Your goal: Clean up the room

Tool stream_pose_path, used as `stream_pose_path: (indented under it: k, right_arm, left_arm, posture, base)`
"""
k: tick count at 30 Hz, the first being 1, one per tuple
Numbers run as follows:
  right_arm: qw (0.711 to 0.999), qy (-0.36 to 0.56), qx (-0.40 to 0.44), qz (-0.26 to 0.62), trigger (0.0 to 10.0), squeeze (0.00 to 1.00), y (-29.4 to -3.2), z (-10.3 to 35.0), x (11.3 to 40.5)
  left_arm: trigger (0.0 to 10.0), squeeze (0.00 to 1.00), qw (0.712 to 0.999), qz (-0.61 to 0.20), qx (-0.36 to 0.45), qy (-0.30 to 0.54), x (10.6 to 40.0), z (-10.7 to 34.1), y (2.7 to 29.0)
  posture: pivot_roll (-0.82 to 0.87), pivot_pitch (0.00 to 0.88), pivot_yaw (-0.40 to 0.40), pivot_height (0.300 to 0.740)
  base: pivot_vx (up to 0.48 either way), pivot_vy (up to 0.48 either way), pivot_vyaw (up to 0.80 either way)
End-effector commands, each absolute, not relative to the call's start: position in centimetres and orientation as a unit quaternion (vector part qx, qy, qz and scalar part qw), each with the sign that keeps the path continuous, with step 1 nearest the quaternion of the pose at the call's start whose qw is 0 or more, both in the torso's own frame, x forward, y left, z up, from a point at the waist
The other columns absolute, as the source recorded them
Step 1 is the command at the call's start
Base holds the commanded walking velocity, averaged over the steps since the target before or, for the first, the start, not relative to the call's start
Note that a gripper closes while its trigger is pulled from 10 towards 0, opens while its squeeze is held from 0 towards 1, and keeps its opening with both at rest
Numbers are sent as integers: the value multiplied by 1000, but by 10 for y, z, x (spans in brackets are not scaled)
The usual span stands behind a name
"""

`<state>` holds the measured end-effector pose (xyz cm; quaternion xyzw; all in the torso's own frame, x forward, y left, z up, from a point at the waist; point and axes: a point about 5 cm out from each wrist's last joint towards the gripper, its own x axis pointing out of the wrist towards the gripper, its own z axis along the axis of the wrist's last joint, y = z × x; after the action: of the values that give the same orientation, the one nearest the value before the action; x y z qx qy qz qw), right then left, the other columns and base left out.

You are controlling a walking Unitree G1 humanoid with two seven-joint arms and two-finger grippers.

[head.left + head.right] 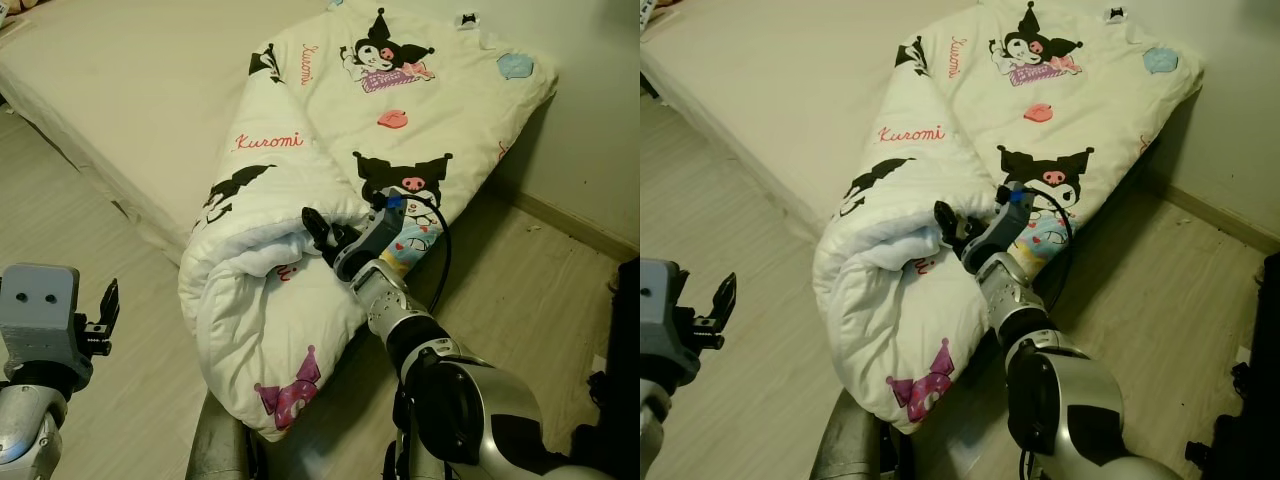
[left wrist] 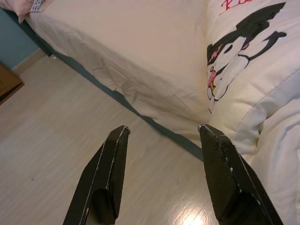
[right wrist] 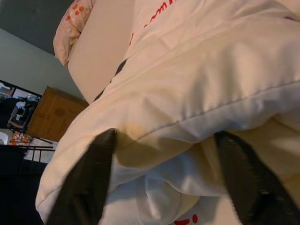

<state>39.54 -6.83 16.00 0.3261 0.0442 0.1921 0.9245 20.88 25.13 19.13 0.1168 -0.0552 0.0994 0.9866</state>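
Bed (image 1: 120, 90): mattress sheeted. Quilt (image 1: 300, 200), white with cartoon print, lies doubled along the bed's near corner, its folded end spilling over the edge toward the floor. Tidying looks early; quilt not yet spread or squared. Right tool (image 1: 318, 232) open, fingers straddling the quilt's fold. Left tool (image 1: 105, 312) open over floor, holding nothing.

Quilt (image 1: 330, 150) on bed (image 1: 130, 90), overhanging floor (image 1: 120, 330).
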Motion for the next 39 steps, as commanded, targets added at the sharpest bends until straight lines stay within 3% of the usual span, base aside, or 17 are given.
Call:
stream_pose_path:
  k: [1,22,30,32,35,38,39]
  right_arm:
    - [924,53,326,194,0,0,-63,158,394]
    - [928,42,319,186,0,0,-61,169,398]
    - [933,12,218,287,0,0,-9,206,394]
    - [917,-3,166,362,0,0,29,218,381]
    - [901,-12,147,408,0,0,51,223,371]
    - [841,-23,130,525,0,0,98,231,339]
    - [841,-23,130,525,0,0,98,231,339]
  left_arm:
    - [10000,0,985,103,129,-47,203,193,255]
    - [10000,0,985,107,129,-38,201,193,260]
    - [10000,0,983,125,125,-53,203,198,265]
    - [10000,0,982,136,121,-56,204,199,268]
    - [10000,0,981,140,121,-57,203,199,269]
    - [10000,0,977,164,122,-61,201,199,274]
    - [10000,0,977,164,122,-61,201,199,274]
  posture:
    - [302,388,45,582]
    - [304,387,47,582]
    - [295,370,30,582]
    - [289,365,25,582]
    - [285,361,21,582]
    - [279,354,13,582]
    - [279,354,13,582]
  base:
    - [0,0,0]
    - [0,0,0]
    - [0,0,0]
    - [0,0,0]
    - [0,0,0]
    - [0,0,0]
    - [0,0,0]
